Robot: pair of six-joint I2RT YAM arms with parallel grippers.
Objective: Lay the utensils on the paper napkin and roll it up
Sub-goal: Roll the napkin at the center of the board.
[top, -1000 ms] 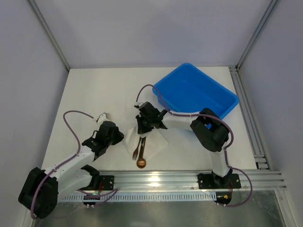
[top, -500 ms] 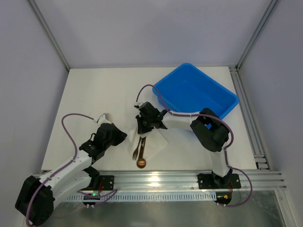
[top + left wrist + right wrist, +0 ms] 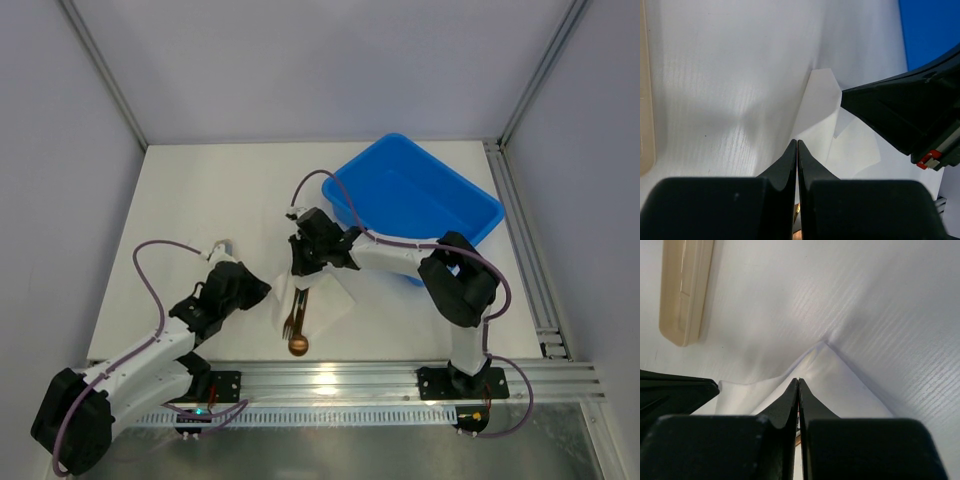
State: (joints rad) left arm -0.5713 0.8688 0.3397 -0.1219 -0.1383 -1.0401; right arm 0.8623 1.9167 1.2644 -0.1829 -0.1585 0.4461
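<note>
The white paper napkin (image 3: pixel 330 300) lies near the front edge of the table. The gold-bronze fork (image 3: pixel 287 322) and the spoon (image 3: pixel 298 345) stick out of its near side, and their handles lie on the paper. My left gripper (image 3: pixel 266 293) is shut at the napkin's left edge, which is raised and folded inward (image 3: pixel 820 100). My right gripper (image 3: pixel 303 275) is shut at the napkin's far corner, where the paper (image 3: pixel 850 385) tents up around the fingertips (image 3: pixel 798 380). The paper appears pinched in both.
A blue plastic bin (image 3: pixel 480 205) stands at the back right, close behind the right arm. A beige bar-shaped object (image 3: pixel 685 290) lies on the table to the left of the napkin. The aluminium rail (image 3: pixel 400 375) runs along the near edge.
My left gripper has moved slightly right at the napkin's left edge. That edge has drawn inward toward the utensil handles. My right gripper has shifted slightly at the far corner.
</note>
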